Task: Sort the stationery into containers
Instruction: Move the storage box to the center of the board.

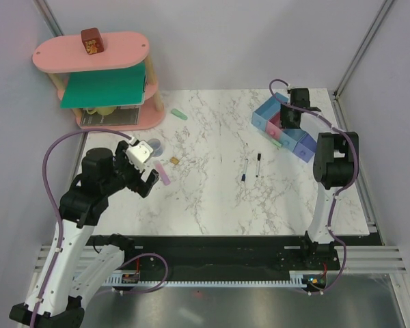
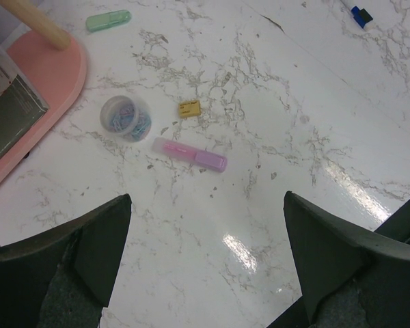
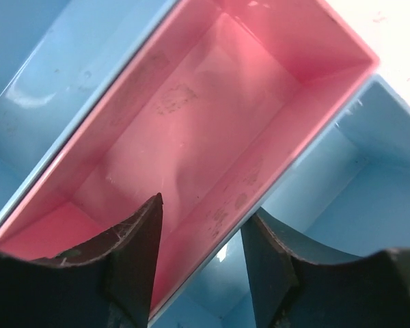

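Lilac bar (image 2: 190,154), one round tub (image 2: 126,117) and one tan piece (image 2: 188,108) lie on the table (image 2: 294,102) below the left gripper (image 2: 206,198), jaws wide. Two pens (image 1: 244,171) (image 1: 257,165) lie mid-table. Right gripper (image 3: 203,212), jaws narrow and empty, hangs over the pink bin (image 3: 212,123).

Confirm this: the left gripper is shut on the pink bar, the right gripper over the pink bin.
Wrong. The left gripper is open; the pink bar lies loose on the table, per the left wrist view. The right gripper is over the pink bin.
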Action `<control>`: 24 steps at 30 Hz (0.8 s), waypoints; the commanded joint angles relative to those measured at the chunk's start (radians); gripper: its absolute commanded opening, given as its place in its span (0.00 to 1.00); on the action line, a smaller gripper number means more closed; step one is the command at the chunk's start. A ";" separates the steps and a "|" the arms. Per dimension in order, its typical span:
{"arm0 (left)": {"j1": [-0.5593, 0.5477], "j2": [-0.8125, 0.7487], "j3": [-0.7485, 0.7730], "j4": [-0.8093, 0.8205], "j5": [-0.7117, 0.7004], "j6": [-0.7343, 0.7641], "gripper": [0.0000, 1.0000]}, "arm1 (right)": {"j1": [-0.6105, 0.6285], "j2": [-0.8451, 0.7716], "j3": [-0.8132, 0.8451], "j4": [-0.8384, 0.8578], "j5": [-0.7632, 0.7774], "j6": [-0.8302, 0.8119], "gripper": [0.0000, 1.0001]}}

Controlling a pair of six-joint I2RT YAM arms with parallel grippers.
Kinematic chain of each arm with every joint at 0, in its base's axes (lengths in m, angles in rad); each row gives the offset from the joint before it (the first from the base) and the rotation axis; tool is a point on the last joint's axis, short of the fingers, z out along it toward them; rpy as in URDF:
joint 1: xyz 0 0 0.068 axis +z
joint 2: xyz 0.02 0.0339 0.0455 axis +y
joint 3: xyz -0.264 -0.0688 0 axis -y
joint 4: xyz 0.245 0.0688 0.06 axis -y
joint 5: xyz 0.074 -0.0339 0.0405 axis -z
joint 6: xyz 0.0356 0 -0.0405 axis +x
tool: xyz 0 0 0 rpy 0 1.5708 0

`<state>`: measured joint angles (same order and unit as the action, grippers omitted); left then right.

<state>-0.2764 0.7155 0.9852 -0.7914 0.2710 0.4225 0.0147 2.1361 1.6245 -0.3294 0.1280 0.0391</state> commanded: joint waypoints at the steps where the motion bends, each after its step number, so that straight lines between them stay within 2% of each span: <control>1: 0.000 -0.002 0.047 0.012 0.023 0.036 1.00 | 0.045 -0.077 -0.077 0.013 0.005 -0.025 0.55; 11: 0.000 -0.013 0.059 0.012 0.031 0.035 1.00 | 0.120 -0.195 -0.242 0.030 -0.001 -0.068 0.52; 24: 0.000 -0.025 0.078 0.014 0.036 0.029 1.00 | 0.289 -0.315 -0.405 0.043 0.007 -0.079 0.51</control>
<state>-0.2764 0.7025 1.0222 -0.7914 0.2764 0.4294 0.2501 1.8801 1.2686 -0.2882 0.1375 -0.0280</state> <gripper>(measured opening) 0.994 0.513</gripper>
